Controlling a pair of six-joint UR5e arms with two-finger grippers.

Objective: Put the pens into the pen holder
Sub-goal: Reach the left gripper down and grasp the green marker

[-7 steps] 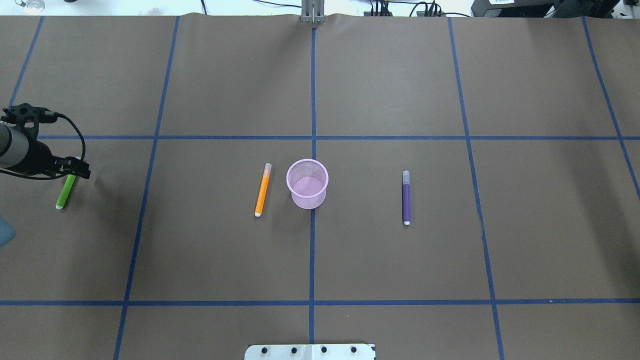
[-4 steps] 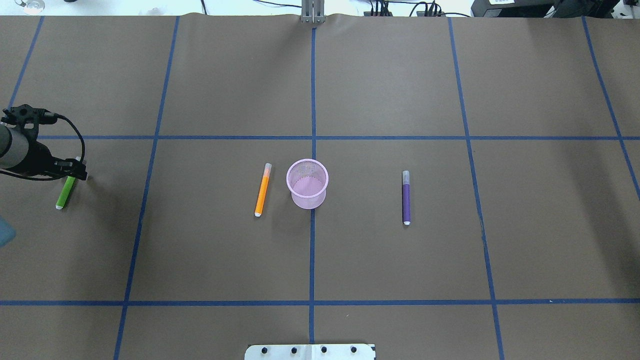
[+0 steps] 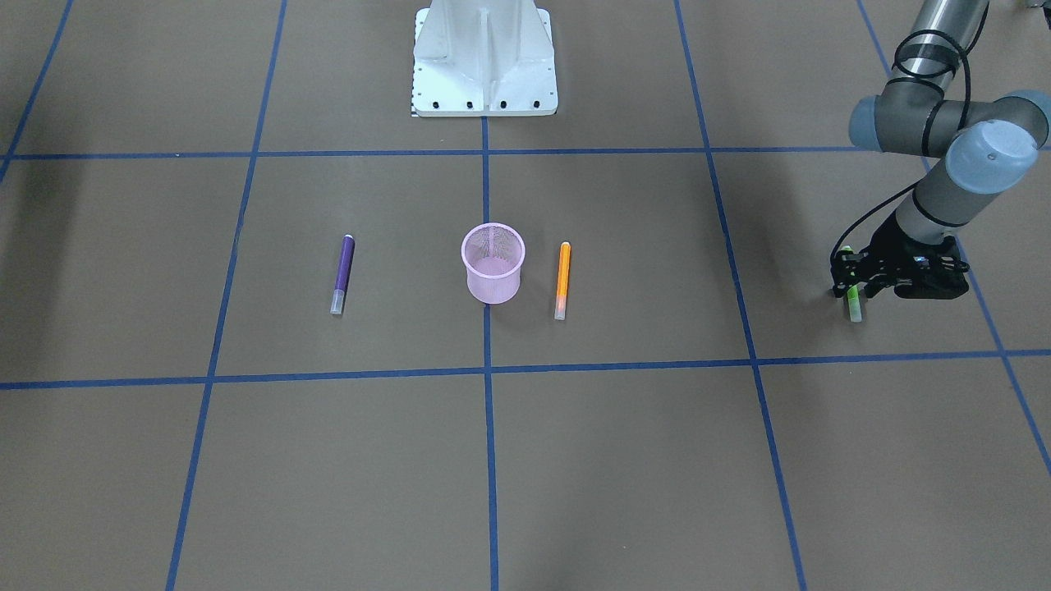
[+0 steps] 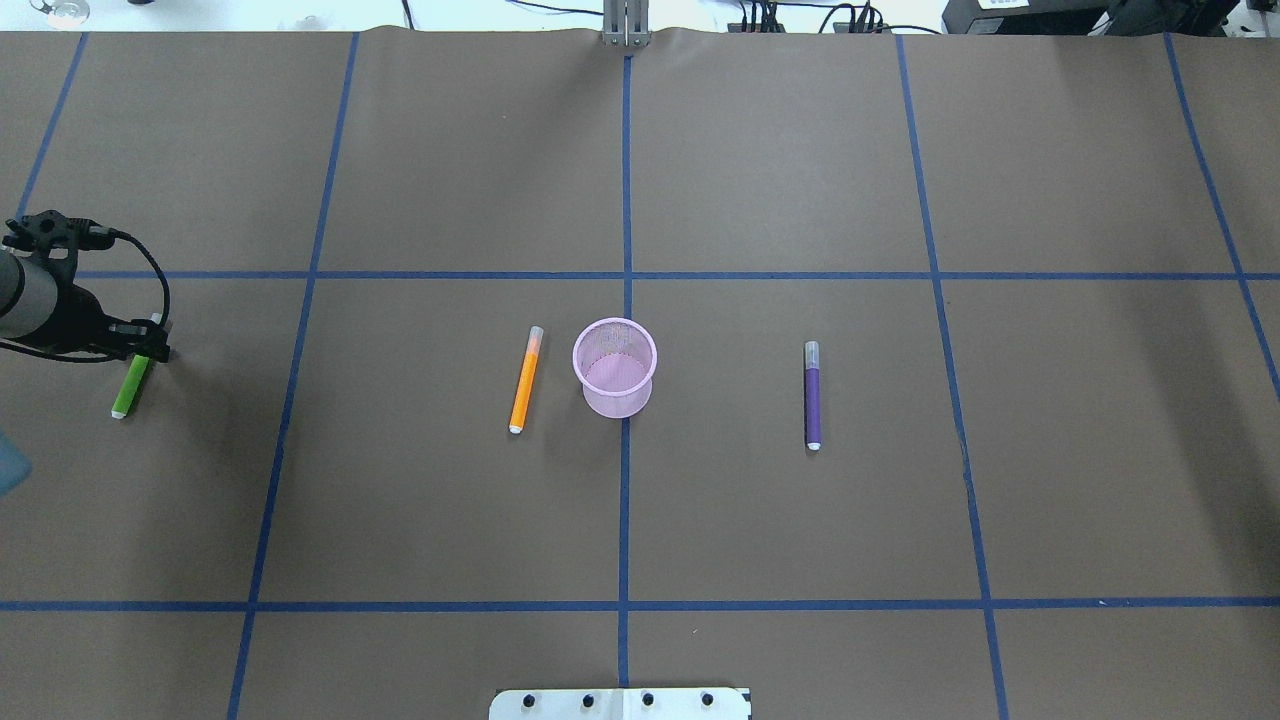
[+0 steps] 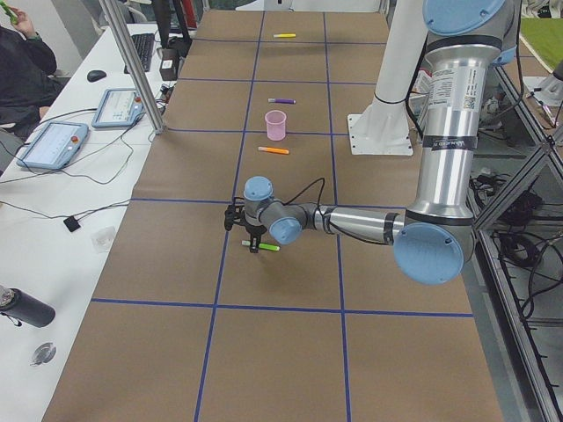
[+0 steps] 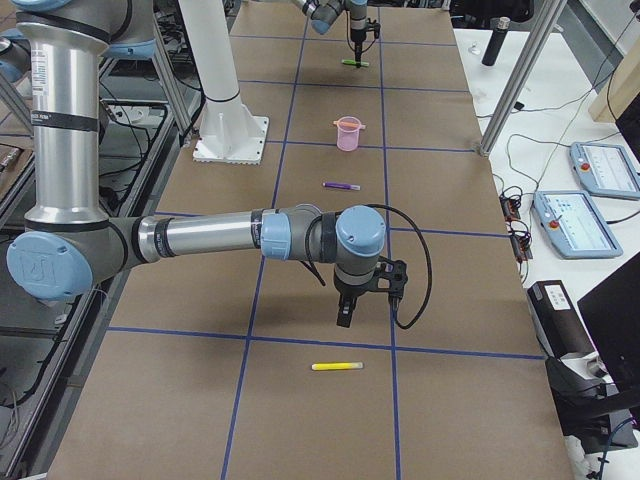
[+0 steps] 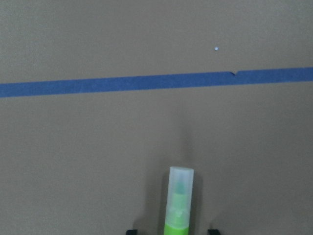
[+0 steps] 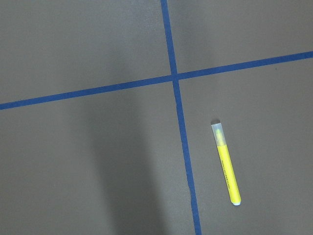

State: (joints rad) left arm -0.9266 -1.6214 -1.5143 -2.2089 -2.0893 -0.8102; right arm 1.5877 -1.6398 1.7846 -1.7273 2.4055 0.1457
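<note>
The pink mesh pen holder (image 4: 615, 367) stands upright at the table's middle, empty. An orange pen (image 4: 525, 380) lies just left of it and a purple pen (image 4: 812, 395) lies further right. A green pen (image 4: 128, 390) lies at the far left. My left gripper (image 4: 150, 345) is low over its cap end. In the left wrist view the green pen (image 7: 178, 205) lies between the spread fingertips (image 7: 212, 231), untouched. A yellow pen (image 8: 226, 164) lies on the table below my right gripper (image 6: 343, 320). That gripper is wide open.
The white robot base (image 3: 484, 66) stands at the table's robot side. Blue tape lines (image 4: 624, 500) divide the brown table cover. Tablets (image 5: 119, 105) and a black bottle (image 5: 26, 308) lie on the white side bench.
My left gripper has shifted slightly left and lower over the green pen's cap end. The pens and the holder have not moved.
</note>
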